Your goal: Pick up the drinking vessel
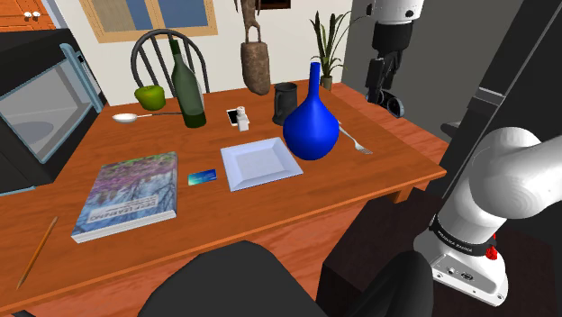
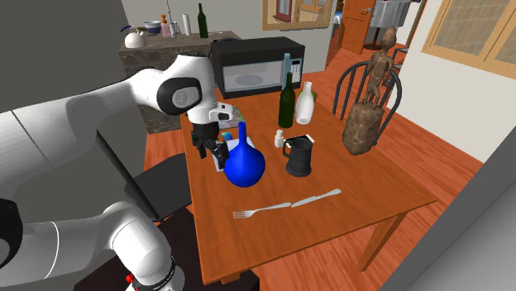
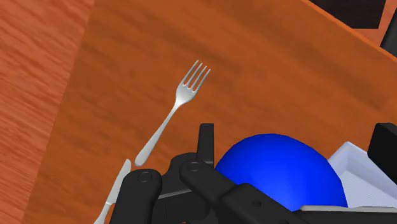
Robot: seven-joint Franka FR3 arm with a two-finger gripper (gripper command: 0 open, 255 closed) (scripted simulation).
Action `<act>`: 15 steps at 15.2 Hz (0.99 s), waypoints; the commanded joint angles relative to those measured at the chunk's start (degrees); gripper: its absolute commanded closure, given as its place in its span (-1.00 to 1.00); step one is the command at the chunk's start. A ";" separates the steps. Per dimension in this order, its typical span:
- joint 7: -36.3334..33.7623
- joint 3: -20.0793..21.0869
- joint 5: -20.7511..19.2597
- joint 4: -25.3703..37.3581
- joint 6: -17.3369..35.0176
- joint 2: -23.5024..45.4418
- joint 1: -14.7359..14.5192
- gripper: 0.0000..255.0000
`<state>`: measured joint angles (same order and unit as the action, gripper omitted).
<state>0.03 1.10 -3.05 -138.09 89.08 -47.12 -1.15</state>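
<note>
Beside the blue vase (image 2: 245,168), a dark handled mug (image 2: 299,157)

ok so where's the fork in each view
Shoulder view: the fork lies just right of the blue vase, right of the picture's middle.
Second exterior view: the fork lies below the blue vase, low in the picture, near its middle.
Wrist view: the fork lies on bare wood close beside the blue vase.
Shared landmark: the blue vase, next to the fork each time.

We look down over the table (image 1: 378,171) from beside the stand (image 1: 356,279); second exterior looks lengthwise toward the microwave (image 2: 256,66) (blue vase (image 1: 311,131) shared); wrist close above.
</note>
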 commanded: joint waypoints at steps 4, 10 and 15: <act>1.10 -1.15 -0.21 2.59 4.24 6.57 0.19 -1.00; 3.45 -3.24 0.09 9.81 10.87 19.95 0.24 -1.00; 5.67 -4.68 1.17 17.84 14.37 31.14 0.21 -1.00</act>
<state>4.90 -3.08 -2.04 -121.68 102.76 -18.02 -1.08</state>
